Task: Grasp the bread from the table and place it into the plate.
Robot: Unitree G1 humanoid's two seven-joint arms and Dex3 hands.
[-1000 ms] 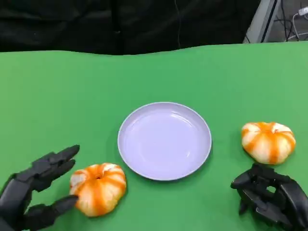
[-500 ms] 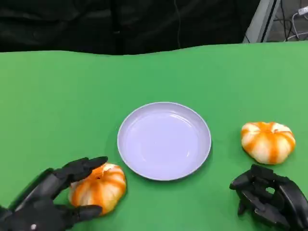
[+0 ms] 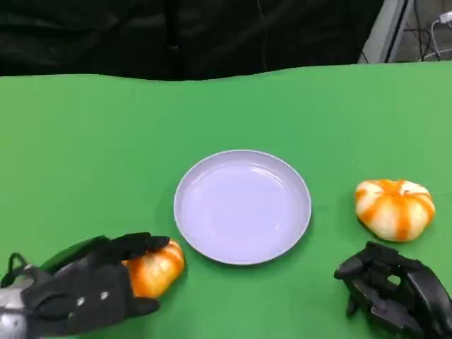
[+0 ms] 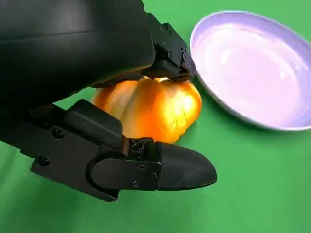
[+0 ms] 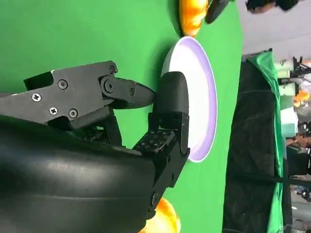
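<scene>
Two orange-and-white striped bread rolls lie on the green table. The left bread (image 3: 157, 268) sits just near-left of the lilac plate (image 3: 242, 205). My left hand (image 3: 85, 293) cups it from the left, fingers over its top and thumb along its near side. In the left wrist view the left bread (image 4: 150, 109) is between the fingers above and the thumb (image 4: 160, 170) below, beside the plate (image 4: 252, 63). The right bread (image 3: 393, 208) lies right of the plate. My right hand (image 3: 395, 296) rests just in front of it, fingers curled in, holding nothing.
The green table (image 3: 85, 155) stretches wide behind and to the left of the plate. Black drapes hang beyond its far edge. The right wrist view shows the plate (image 5: 194, 97) past my right hand's curled fingers (image 5: 165, 126).
My left hand has swung in from the left and now cups the left bread, still open, covering part of it. The right hand has barely moved.
</scene>
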